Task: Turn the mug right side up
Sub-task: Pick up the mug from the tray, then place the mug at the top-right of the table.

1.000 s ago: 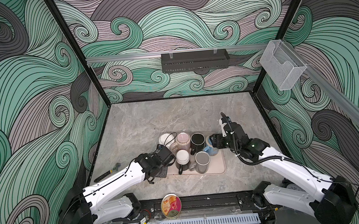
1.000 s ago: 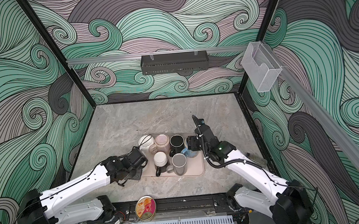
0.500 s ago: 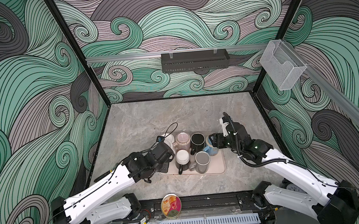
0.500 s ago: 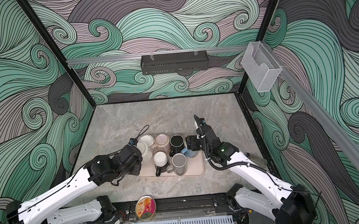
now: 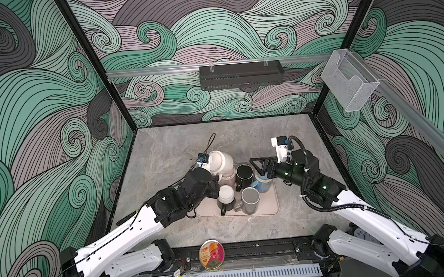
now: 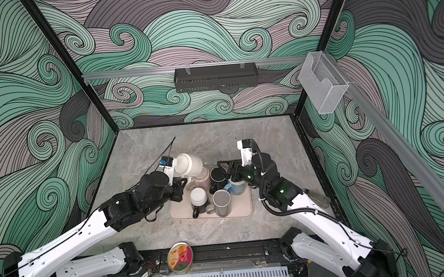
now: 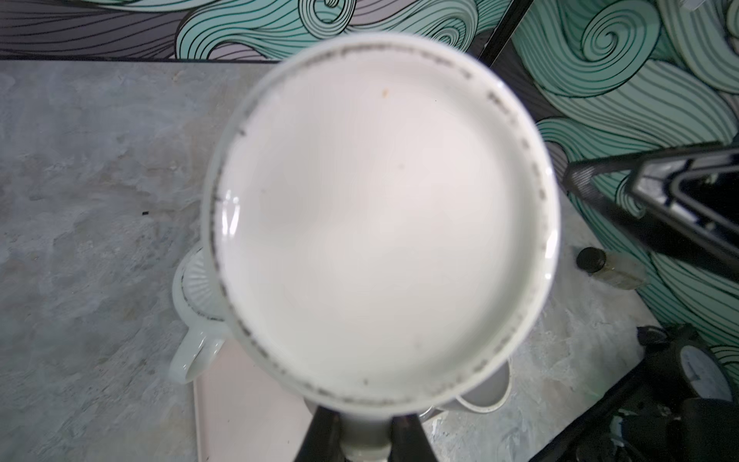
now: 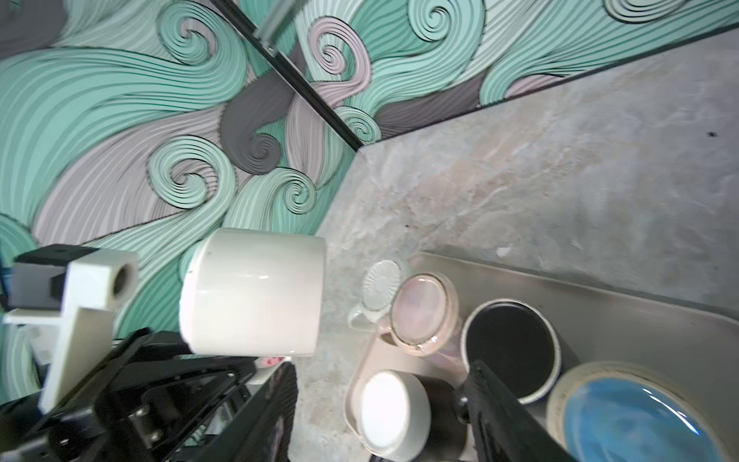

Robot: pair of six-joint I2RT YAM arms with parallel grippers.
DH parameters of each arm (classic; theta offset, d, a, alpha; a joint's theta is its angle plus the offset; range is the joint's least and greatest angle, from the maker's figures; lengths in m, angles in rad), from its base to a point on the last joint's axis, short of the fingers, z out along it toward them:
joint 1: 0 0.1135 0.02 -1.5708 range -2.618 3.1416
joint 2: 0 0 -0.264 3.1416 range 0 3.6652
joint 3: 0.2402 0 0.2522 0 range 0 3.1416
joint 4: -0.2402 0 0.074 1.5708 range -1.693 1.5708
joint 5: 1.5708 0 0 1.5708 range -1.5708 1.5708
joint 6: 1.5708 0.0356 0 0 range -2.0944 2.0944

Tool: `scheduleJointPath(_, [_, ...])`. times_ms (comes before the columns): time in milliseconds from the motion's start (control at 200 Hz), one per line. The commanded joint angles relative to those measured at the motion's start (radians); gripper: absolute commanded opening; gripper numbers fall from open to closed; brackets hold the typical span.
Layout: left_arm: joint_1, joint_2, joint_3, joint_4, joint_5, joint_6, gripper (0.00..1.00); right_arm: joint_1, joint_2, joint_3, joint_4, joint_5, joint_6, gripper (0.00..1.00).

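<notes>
The left gripper clamped the white mug by its handle, sideways above the far-left corner of the tray. The right gripper hovered empty, jaws apart.

Overhead pair, two wrist close-ups
Both top views look steeply down at the worktop (nearly identical framing).

A beige tray on the marble table carries an upright black mug, a grey mug and a blue-glazed mug. A round printed tin lies by the front rail. A black perforated basket hangs on the back wall, a white wire-mesh holder on the side wall.
</notes>
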Motion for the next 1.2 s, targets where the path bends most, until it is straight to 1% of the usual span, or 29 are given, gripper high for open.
scheduleJointPath(0, [0.020,-0.025,0.053,0.256,0.043,0.019,0.00,0.006,0.017,-0.049,0.185,-0.116,0.104,0.63])
scheduleJointPath(110, [0.049,-0.024,0.061,0.313,0.120,-0.001,0.00,0.007,0.047,-0.077,0.307,-0.165,0.150,0.58])
scheduleJointPath(235, [0.096,-0.029,0.053,0.363,0.225,-0.063,0.00,0.008,0.082,-0.102,0.468,-0.220,0.206,0.52])
scheduleJointPath(385, [0.180,-0.051,-0.016,0.487,0.375,-0.179,0.00,0.007,0.123,-0.106,0.634,-0.295,0.265,0.49])
scheduleJointPath(435, [0.207,-0.052,-0.042,0.537,0.426,-0.220,0.00,0.008,0.140,-0.108,0.684,-0.316,0.289,0.46])
scheduleJointPath(560, [0.237,-0.042,-0.089,0.651,0.515,-0.296,0.00,0.007,0.179,-0.104,0.805,-0.368,0.357,0.46])
scheduleJointPath(625, [0.240,-0.033,-0.101,0.700,0.543,-0.321,0.00,0.008,0.196,-0.098,0.848,-0.386,0.384,0.45])
scheduleJointPath(786, [0.248,-0.010,-0.116,0.766,0.579,-0.350,0.00,0.009,0.215,-0.086,0.845,-0.389,0.412,0.44])
scheduleJointPath(876, [0.251,0.002,-0.120,0.794,0.596,-0.365,0.00,0.010,0.230,-0.081,0.837,-0.384,0.434,0.42])
scheduleJointPath(1196, [0.254,0.017,-0.136,0.839,0.610,-0.385,0.00,0.017,0.299,-0.083,0.950,-0.380,0.508,0.41])
